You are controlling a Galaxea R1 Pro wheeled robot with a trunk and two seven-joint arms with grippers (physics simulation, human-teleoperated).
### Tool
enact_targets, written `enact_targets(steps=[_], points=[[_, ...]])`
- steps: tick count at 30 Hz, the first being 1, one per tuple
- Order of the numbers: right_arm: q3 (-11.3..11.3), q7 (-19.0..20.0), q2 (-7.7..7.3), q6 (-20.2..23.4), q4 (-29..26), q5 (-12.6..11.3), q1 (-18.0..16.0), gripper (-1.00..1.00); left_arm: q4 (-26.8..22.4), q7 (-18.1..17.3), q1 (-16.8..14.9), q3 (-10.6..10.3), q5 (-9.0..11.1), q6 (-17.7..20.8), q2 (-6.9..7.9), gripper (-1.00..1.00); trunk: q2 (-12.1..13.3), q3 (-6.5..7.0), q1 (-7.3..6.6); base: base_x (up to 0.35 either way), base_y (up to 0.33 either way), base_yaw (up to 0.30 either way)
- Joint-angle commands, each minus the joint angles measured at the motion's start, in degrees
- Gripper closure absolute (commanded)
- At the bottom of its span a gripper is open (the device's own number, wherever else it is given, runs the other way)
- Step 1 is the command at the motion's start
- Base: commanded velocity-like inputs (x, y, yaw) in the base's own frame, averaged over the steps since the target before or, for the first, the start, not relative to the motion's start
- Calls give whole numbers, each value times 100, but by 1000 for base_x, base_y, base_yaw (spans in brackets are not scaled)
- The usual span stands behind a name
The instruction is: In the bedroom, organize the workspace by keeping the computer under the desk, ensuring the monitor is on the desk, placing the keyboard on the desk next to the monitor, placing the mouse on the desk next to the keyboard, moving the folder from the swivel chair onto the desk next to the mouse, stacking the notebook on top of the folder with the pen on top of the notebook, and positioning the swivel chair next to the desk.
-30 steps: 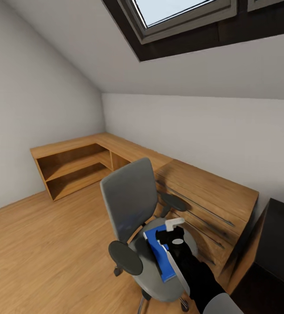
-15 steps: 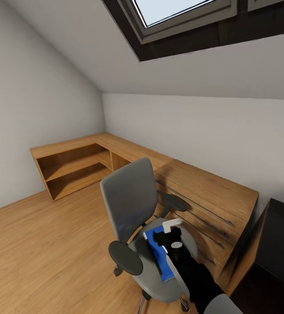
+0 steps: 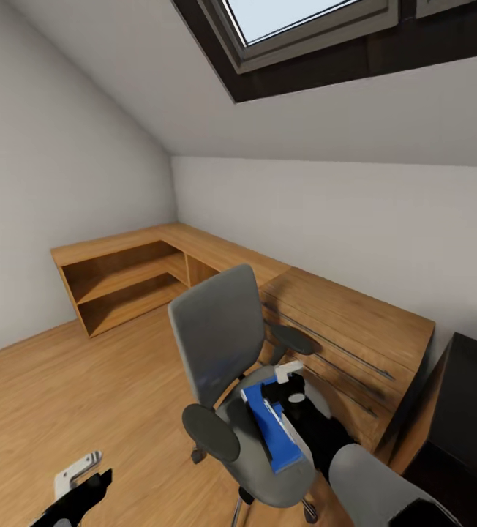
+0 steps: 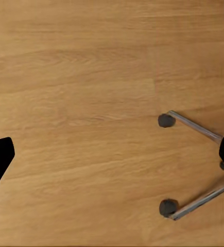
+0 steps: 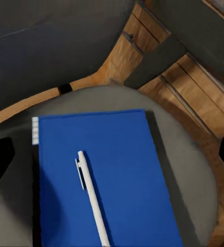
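Note:
The swivel chair (image 3: 220, 337) stands in the middle of the wood floor with its grey back on the far side. On its seat lies the blue folder (image 3: 271, 432), shown close up in the right wrist view as the folder (image 5: 112, 154) with the white pen (image 5: 93, 203) resting on its cover. A dark edge shows along one long side of the folder. My right gripper (image 3: 286, 384) hovers open just above the folder's far end, touching nothing. Low at my left side, my left gripper (image 3: 81, 483) hangs open over bare floor. The black desk (image 3: 469, 395) is at the right edge.
A light wooden chest (image 3: 348, 329) with bar handles stands right behind the chair, close to its armrest (image 3: 291, 339). Low wooden shelving (image 3: 121, 282) runs along the left wall. The chair's chrome base (image 4: 194, 128) and castors lie near my left gripper (image 4: 112, 159). A sloped ceiling with a skylight is overhead.
My left gripper has risen into the head view at the lower left. My right arm's elbow has swung to the right while its gripper stays over the chair seat.

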Motion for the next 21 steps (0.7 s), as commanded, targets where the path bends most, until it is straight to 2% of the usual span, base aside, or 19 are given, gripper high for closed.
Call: enact_targets(steps=[1,2,3,6,7,10,14,16,18,19,20,21], points=[[46,-44,13,27,134,-39,-120,-100,-172,60,-2,22,55,120,1,-100,-46,-25,23,0,0,0],[35,-34,72,-3,604,-85,-567,-100,-960,244,-2,84,83,385,-4,-100,-86,-43,45,0,0,0],[16,-32,80,-10,692,-155,-669,-100,-1215,372,1,95,98,447,-7,-100,-126,-61,67,0,0,0],[-11,-31,81,-17,772,-332,-757,-100,-1482,634,0,104,126,579,-32,-100,-246,-115,133,0,0,0],[-22,-30,77,-19,810,-474,-790,-100,-1587,820,-3,108,156,715,-70,-100,-286,-133,155,0,0,0],[-34,-25,74,-22,861,-711,-825,-100,-1698,1094,-82,111,261,1060,-187,-100,-407,-187,220,0,0,0],[-35,-20,75,1,905,-834,-841,-100,-1749,1238,-403,113,453,1392,-274,-100,-567,-259,308,0,0,0],[-34,-11,78,12,1038,-870,-846,-100,-1764,1273,-580,120,670,1512,-292,-100,-647,-295,352,0,0,0],[-34,-6,82,15,1142,-880,-847,-100,-1766,1277,-625,137,827,1546,-293,-100,-727,-331,396,0,0,0],[-34,-2,83,17,1228,-890,-848,-100,-1756,1279,-654,136,1000,1569,-292,-100,-768,-348,418,0,0,0],[-33,1,83,18,1259,-894,-848,-100,-1744,1280,-665,126,1073,1578,-296,-100,-808,-366,440,0,0,0],[-33,34,81,20,1308,-899,-849,-100,-1710,1280,-680,35,1140,1588,-300,-100,-848,-384,462,0,0,0]])
